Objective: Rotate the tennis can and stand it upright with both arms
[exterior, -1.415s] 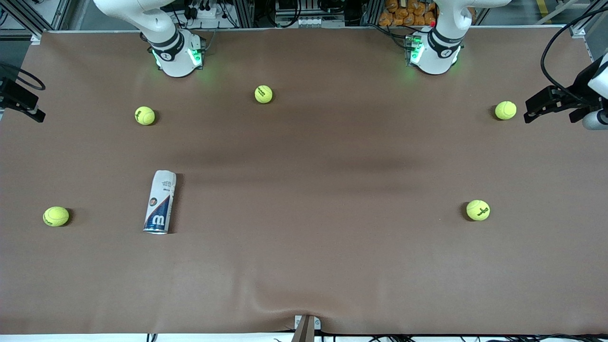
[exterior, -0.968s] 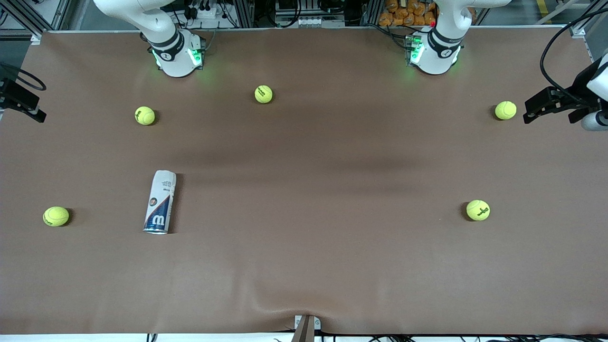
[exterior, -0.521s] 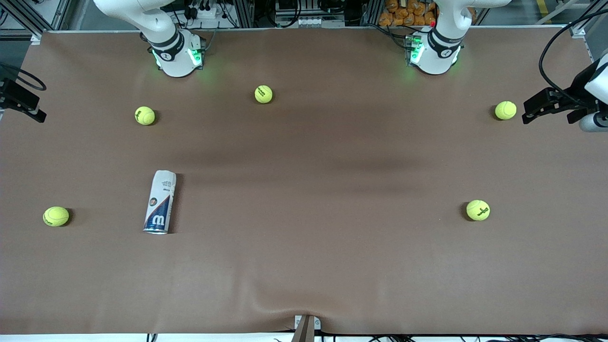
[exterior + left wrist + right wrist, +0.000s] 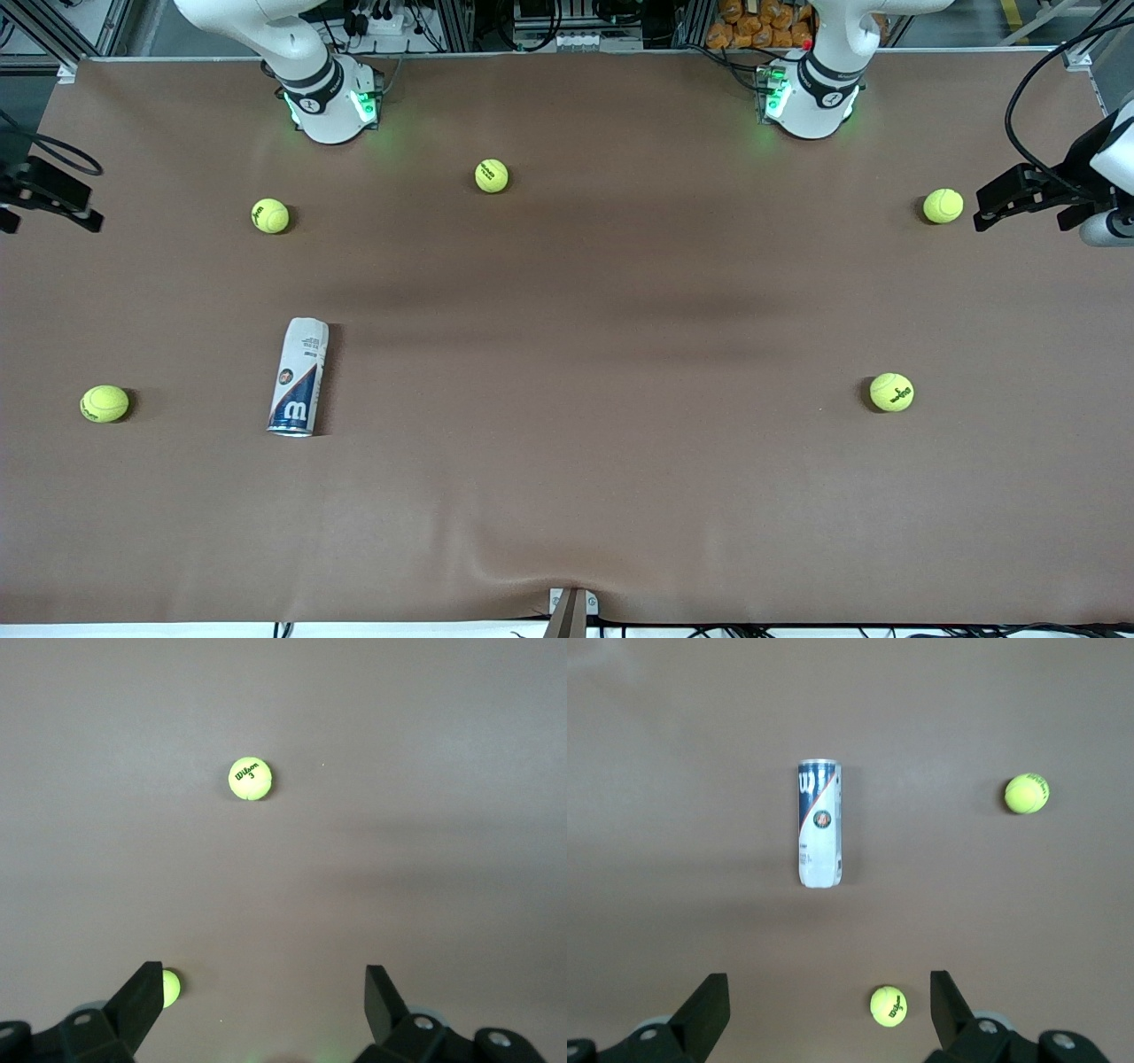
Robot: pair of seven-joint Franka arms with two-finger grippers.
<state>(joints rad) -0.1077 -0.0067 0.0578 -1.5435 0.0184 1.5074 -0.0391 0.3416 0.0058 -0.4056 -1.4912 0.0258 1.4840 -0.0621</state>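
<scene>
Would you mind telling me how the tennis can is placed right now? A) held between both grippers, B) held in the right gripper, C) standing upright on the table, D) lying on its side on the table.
D: the tennis can lies flat on the table, with the open right gripper high above it and touching nothing.

1. Front camera looked down from high across the table (image 4: 567, 496), facing both bases.
2. Wrist cameras looked down from high up.
3. Front and right wrist views shared the tennis can (image 4: 299, 377) (image 4: 819, 824).
</scene>
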